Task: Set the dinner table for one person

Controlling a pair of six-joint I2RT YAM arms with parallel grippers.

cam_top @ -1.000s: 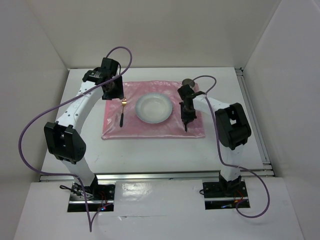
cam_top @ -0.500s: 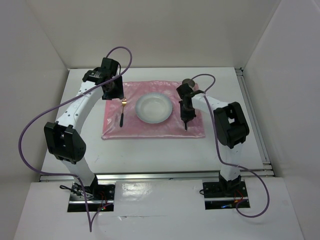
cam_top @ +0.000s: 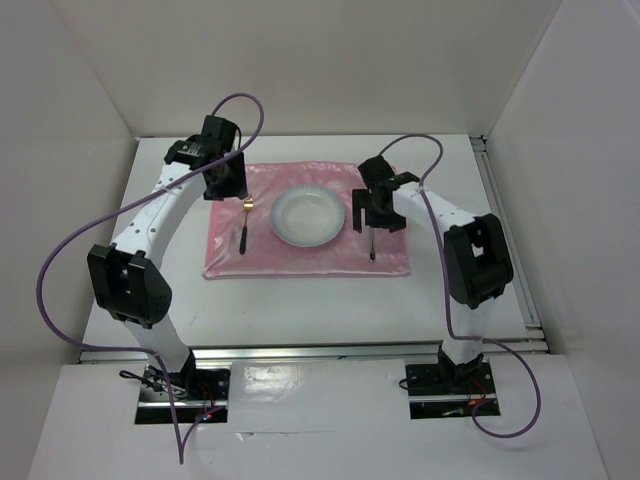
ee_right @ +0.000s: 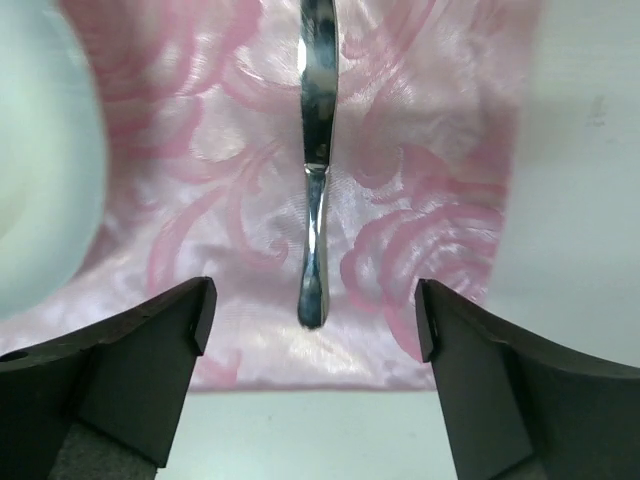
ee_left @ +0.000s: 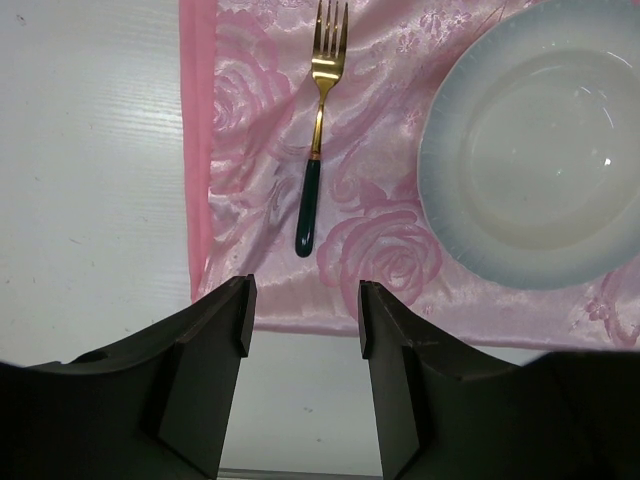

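White enclosure walls bound the plain matte surface point(cam_top: 300, 310), the dinner table of the task, which spans the whole floor of the scene from the arm bases at its near edge to the back wall. On its far half lies a shiny pink rose-patterned mat point(cam_top: 300, 258), long sides parallel to the near edge. A pale round plate point(cam_top: 309, 216) sits at the centre of the mat. Left of the plate, apart from it, lies a fork point(ee_left: 318, 130) with gold tines pointing to the far side and a dark green handle toward the near side. Right of the plate lies a silver knife point(ee_right: 316, 150), blade to the far side and handle end near the mat's front edge. Left tool point(ee_left: 305, 295) hangs above the mat's far left part, fingers apart and empty, fork in its view ahead. Right tool point(ee_right: 312, 295) hangs above the knife, fingers wide apart and gripping nothing, the knife lying flat on the mat.
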